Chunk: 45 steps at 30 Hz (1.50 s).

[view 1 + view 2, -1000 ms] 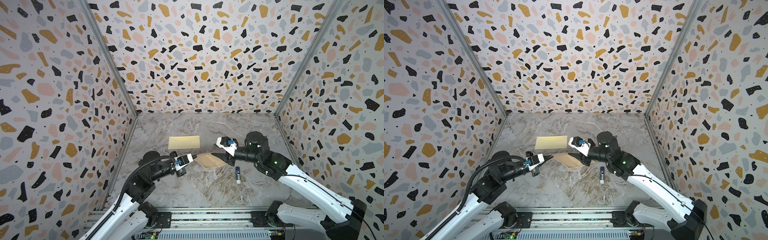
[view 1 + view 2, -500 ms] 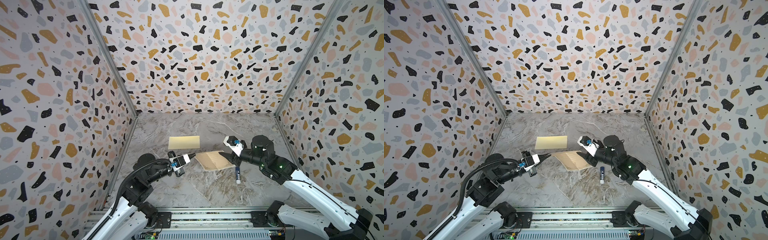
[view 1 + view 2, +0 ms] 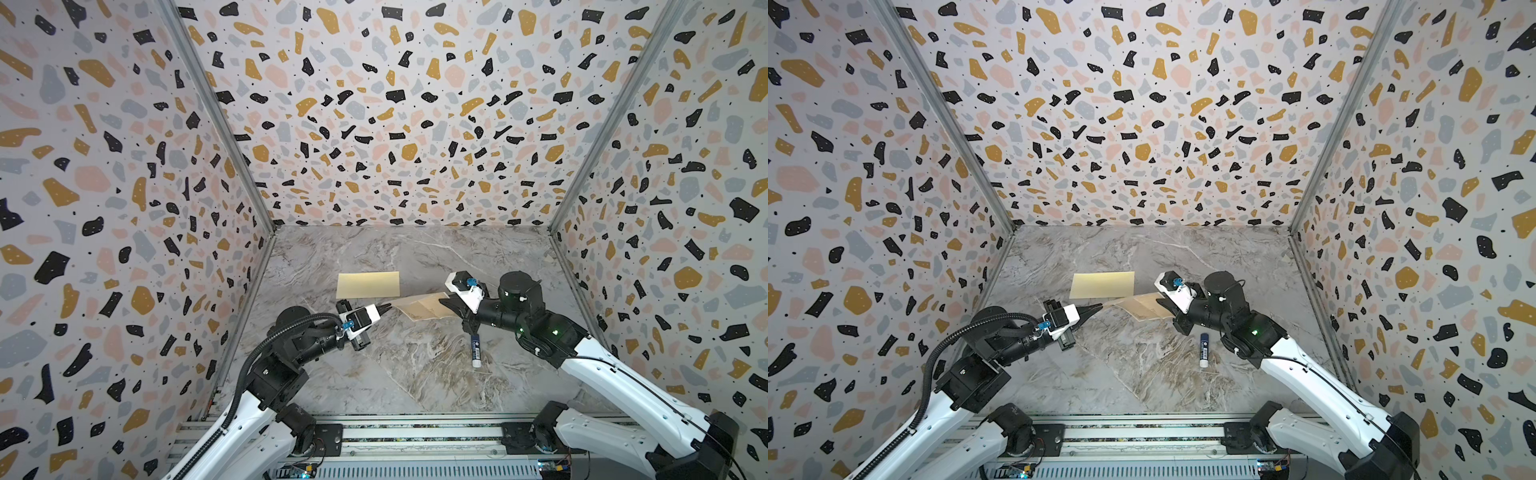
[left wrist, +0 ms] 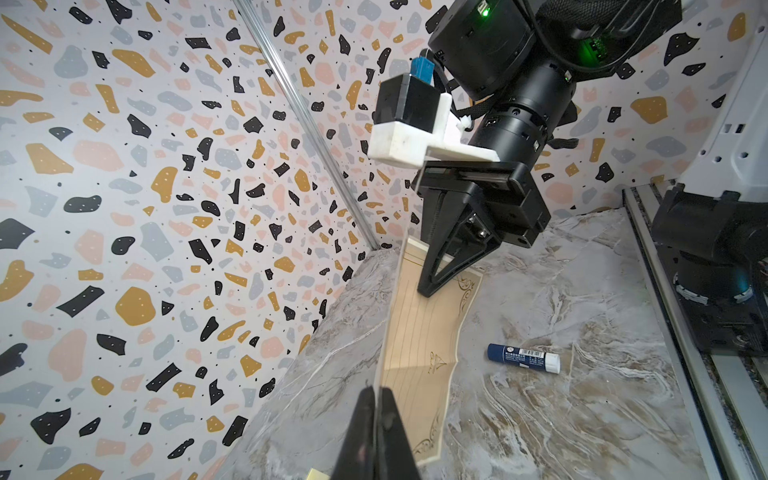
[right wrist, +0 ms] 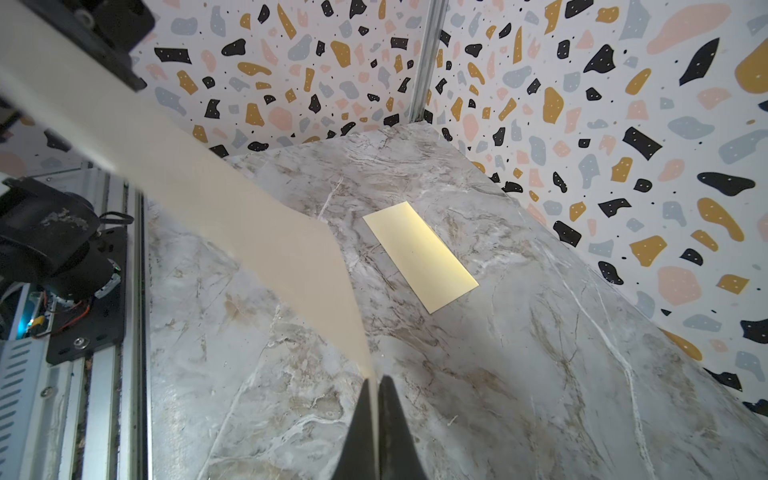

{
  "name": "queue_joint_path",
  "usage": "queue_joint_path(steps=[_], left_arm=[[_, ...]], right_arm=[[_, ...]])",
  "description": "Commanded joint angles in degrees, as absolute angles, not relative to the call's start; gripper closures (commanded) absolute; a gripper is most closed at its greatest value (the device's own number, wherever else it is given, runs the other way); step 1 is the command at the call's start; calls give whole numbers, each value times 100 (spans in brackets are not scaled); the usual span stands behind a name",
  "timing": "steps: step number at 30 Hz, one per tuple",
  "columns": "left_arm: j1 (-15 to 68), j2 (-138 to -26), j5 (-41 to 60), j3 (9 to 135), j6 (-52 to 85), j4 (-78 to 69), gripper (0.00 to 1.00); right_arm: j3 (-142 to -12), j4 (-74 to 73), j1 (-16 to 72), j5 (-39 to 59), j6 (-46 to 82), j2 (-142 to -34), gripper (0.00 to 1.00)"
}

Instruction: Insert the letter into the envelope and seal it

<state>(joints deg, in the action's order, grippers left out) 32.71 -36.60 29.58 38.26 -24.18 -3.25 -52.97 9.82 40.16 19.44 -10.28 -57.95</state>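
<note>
1. Above the middle of the worktop (image 3: 415,374), the letter (image 3: 424,306) hangs clear of the surface. It is stretched left to right between the two arms and sags a little along its length.
2. The left pincer (image 3: 386,307) is pressed together on the letter's left end. The left wrist view shows the sheet's edge caught between its dark tips (image 4: 376,399).
3. The right pincer (image 3: 446,305) is likewise pinching the letter's right end, with the paper's edge running into its closed tips in the right wrist view (image 5: 376,386).
4. The envelope (image 3: 368,284) lies flat on the worktop just beyond the letter, on its far side and toward the left. A plain face is up, and neither flap nor opening shows.
5. The envelope's long axis runs left to right, roughly parallel to the stretched letter, and the left pincer is the nearer one to it.
6. My judgement: the sheet looks longer than the envelope, so it probably needs folding, and the envelope's mouth must be exposed before anything slides in.
7. A glue stick (image 3: 475,351) lies on the near right, beside the right arm and apart from both papers.
</note>
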Motion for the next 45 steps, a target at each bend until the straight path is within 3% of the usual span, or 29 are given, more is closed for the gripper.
queue_joint_path(steps=[1, 3, 6, 8, 11, 16, 23, 28, 35, 45], left_arm=[[3287, -3652, 3088, 3700, -2256, -644, 94], [3287, -3660, 3102, 3659, -2225, -643, 83], [3287, -3659, 3129, 3662, -2213, -573, 76], [3287, -3653, 3141, 3671, -2206, -529, 64], [3287, -3607, 3273, 3711, -2197, -442, 56], [3287, -3443, 3683, 3782, -2175, -344, 29], [3287, -3322, 3661, 3807, -2193, -452, 11], [3287, -3674, 3536, 3948, -2235, -448, 8], [3287, -4211, 3734, 4082, -2267, -724, 8], [3355, -4802, 4113, 4245, -2399, -579, 28]], right_arm=[[-5321, 639, 3893, 2047, -737, -5782, 100], [-5325, 572, 3821, 2099, -688, -5776, 100], [-5293, 457, 3737, 2190, -659, -5749, 100], [-5273, 406, 3689, 2197, -664, -5739, 100], [-5273, 382, 3602, 2209, -694, -5763, 100], [-5293, 406, 3523, 2228, -813, -5801, 100], [-5369, 562, 3504, 2825, -1187, -5743, 100], [-5296, 622, 3544, 3620, -1430, -5604, 100], [-5290, 845, 3861, 3601, -1847, -5681, 100], [-5429, 988, 4180, 3558, -2061, -6075, 100]])
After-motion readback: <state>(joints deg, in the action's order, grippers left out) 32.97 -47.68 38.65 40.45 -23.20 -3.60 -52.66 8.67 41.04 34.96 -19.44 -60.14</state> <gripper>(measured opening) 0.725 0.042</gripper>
